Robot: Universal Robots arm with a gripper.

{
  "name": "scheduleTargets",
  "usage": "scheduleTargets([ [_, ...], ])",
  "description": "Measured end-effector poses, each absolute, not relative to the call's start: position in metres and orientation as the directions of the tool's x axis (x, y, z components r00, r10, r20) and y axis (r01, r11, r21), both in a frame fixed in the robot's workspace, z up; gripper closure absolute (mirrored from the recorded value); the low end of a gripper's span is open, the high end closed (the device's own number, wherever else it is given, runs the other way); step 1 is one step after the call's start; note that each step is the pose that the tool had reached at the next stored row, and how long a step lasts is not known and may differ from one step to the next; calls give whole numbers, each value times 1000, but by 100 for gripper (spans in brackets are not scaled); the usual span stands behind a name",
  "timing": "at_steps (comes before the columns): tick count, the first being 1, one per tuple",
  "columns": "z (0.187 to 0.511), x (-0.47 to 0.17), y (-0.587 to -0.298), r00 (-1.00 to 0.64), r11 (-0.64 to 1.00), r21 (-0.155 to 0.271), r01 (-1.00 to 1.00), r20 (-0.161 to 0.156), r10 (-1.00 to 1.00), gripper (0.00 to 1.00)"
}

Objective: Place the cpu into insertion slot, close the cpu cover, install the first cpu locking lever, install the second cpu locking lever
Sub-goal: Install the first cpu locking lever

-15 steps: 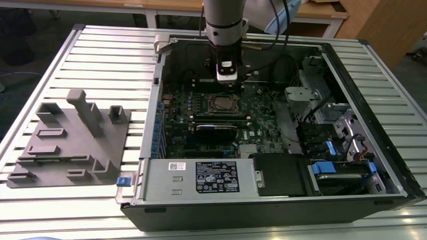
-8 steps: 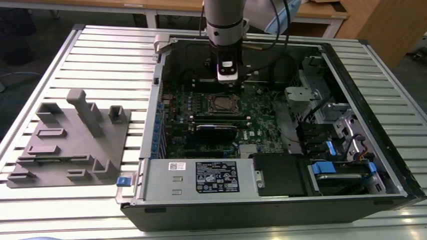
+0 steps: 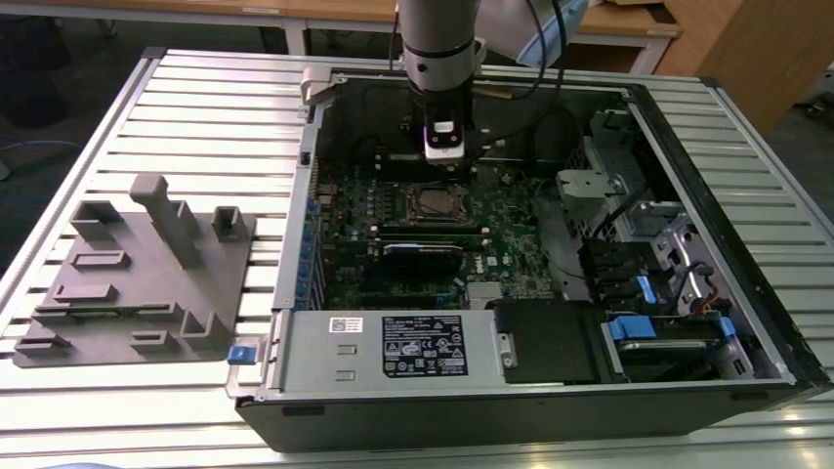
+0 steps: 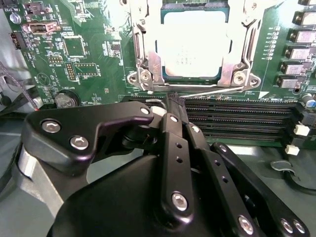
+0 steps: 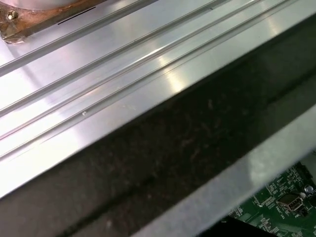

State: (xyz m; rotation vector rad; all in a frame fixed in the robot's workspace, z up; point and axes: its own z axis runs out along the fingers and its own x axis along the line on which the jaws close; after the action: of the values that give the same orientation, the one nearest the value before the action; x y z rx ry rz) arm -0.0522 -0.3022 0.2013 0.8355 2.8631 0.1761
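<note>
No text could be read out with confidence.

Print noted, not legible:
- A black-and-white rectangular paper label is carried on the silver sheet-metal box, just beside the green circuit board in the exterior view. Its characters are too small to be told.
- A small white sticker is set on the same box, likewise unreadable.
- White silk-screened lettering is seen on the board itself in the second wrist view.
- Faint marks are seen on the dull silver square cpu seated in the board; these could not be made out.
</note>
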Motion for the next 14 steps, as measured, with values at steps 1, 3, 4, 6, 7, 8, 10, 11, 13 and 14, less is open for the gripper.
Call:
scheduleTargets([
  [1, 201, -52, -302, -833, 838, 155, 524, -114, 542, 89],
  [3, 201, -52, -301, -833, 838, 155, 524, -114, 542, 89],
  [4, 201, -52, -301, -833, 838, 155, 523, -114, 542, 89],
  [6, 201, -52, -301, -833, 838, 155, 523, -114, 541, 89],
  [7, 201, -52, -301, -833, 838, 155, 523, -114, 541, 89],
  [8, 201, -52, -301, -833, 838, 155, 523, -114, 541, 89],
  [10, 201, -52, -301, -833, 838, 156, 523, -115, 541, 89],
  [11, 200, -52, -301, -833, 838, 156, 522, -116, 541, 89],
  [13, 200, -52, -300, -833, 838, 157, 522, -116, 541, 89],
  [14, 200, -52, -300, -833, 838, 157, 522, -117, 541, 89],
])
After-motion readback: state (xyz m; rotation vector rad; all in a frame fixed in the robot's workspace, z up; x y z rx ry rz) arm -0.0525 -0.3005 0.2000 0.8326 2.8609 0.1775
